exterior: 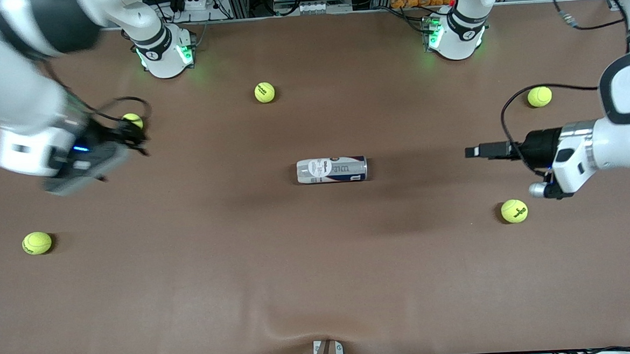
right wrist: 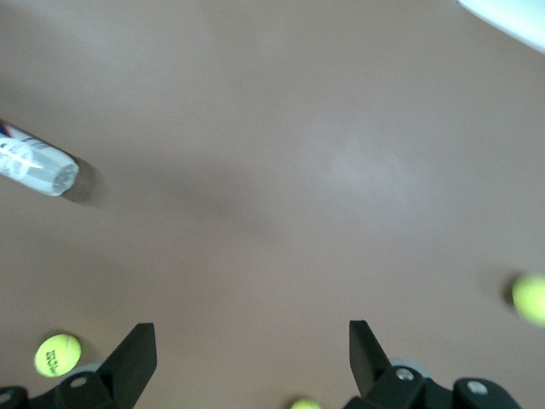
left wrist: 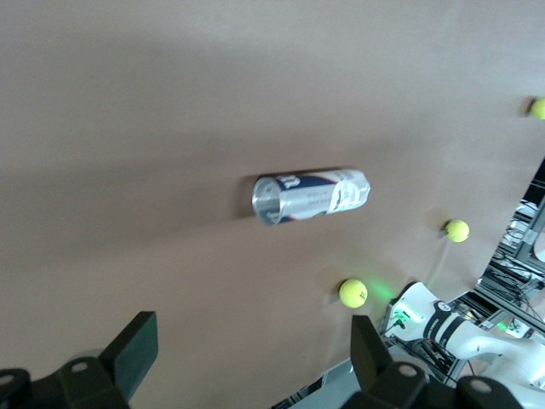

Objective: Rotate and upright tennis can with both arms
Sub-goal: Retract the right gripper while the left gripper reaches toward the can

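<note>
The tennis can (exterior: 332, 169) lies on its side in the middle of the brown table, its long axis running from one arm's end toward the other. It also shows in the left wrist view as the tennis can (left wrist: 311, 195) and at the edge of the right wrist view as the tennis can (right wrist: 34, 162). My left gripper (exterior: 474, 151) hangs over the table toward the left arm's end, slanting down and pointing at the can, well apart from it. Its fingers (left wrist: 136, 349) stand open and empty. My right gripper (exterior: 132, 137) is over the right arm's end, open with nothing between its fingers (right wrist: 136, 354).
Several yellow-green tennis balls lie scattered: a ball (exterior: 265, 92) between the bases, a ball (exterior: 133, 120) just by the right gripper, a ball (exterior: 37, 243), a ball (exterior: 539, 96) and a ball (exterior: 514, 211) under the left arm. Arm bases (exterior: 165, 52) glow green.
</note>
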### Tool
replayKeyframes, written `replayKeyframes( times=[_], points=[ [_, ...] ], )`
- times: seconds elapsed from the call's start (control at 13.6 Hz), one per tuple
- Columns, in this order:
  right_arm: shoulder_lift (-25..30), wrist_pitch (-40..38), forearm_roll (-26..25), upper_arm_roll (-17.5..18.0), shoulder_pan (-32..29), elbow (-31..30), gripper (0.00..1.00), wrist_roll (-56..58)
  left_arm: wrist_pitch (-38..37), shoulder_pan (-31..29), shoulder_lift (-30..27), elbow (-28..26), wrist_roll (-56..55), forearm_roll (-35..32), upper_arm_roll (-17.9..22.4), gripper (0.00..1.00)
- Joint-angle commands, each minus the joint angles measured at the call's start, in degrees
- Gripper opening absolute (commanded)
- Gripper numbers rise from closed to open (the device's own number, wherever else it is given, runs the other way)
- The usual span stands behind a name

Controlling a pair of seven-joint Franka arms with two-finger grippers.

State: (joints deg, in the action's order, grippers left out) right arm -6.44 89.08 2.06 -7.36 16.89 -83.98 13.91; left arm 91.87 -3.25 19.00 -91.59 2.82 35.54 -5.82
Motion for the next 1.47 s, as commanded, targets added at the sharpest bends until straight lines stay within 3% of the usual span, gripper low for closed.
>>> replayKeyframes(
  times=[0.0,0.15,0.29,0.59,0.88,1.1,1.39],
  points=[
    [4.41,-4.42,0.23,1.03,-5.45,-2.77,1.0,-8.43,1.9,0.87,4.54,0.63,3.32,1.29,-0.33,1.0],
    [4.68,-5.93,0.32,1.64,-7.83,-2.42,1.0,-12.49,4.09,0.96,6.22,-1.04,7.18,2.68,-0.33,1.0],
    [4.77,-7.24,0.32,2.26,-11.08,-2.24,1.0,-13.65,4.81,1.14,8.58,-1.83,7.9,9.07,-0.33,1.0],
    [4.85,-11.29,0.05,1.03,-12.76,-1.89,1.0,-17.14,6.39,1.67,11.22,-4.11,14.56,12.35,-0.33,1.0],
    [8.09,-11.03,-2.76,-1.17,-14.87,-2.58,1.0,-15.85,7.44,0.96,14.3,-8.77,24.93,20.53,-0.25,1.0],
    [8.37,-10.24,-4.08,-0.82,-14.52,-2.41,1.0,-15.85,15.06,4.46,14.49,-12.45,25.57,24.47,-0.42,1.0],
    [8.02,-10.24,-3.99,-0.82,-14.61,-2.5,1.0,-15.76,19.83,7.9,14.22,-16.85,29.43,31.78,-0.42,1.0]
  ],
)
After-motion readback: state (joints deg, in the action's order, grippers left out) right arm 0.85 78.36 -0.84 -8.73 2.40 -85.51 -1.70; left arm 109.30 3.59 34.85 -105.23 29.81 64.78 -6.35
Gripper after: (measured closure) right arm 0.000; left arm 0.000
